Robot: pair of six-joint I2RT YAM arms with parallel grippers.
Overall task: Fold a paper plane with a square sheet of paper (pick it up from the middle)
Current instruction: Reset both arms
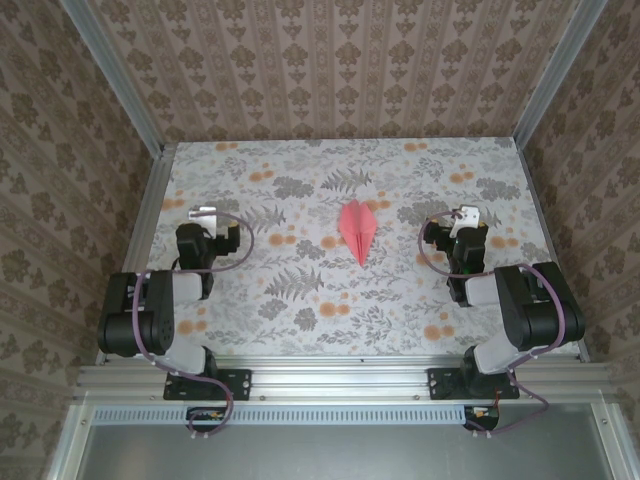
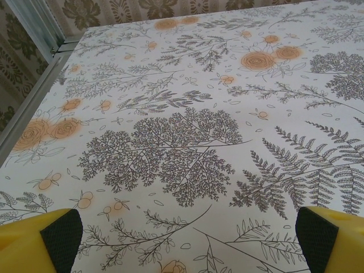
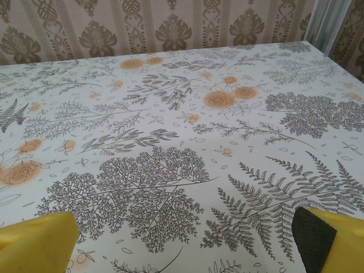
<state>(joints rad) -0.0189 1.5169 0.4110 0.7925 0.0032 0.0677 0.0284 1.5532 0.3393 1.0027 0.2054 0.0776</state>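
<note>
From above, the pink-red paper plane lies flat on the flower-printed tabletop, about midway between the two arms. Its narrow point faces the arm bases. The left gripper sits well off to its left and the right gripper well off to its right; neither touches it.

In the left wrist view, the yellow left fingers with black pads stand at the lower corners. The jaws are wide open, with printed tabletop between them.

In the right wrist view, the right fingers also sit at the lower corners. The jaws are spread wide and grip nothing.
</note>
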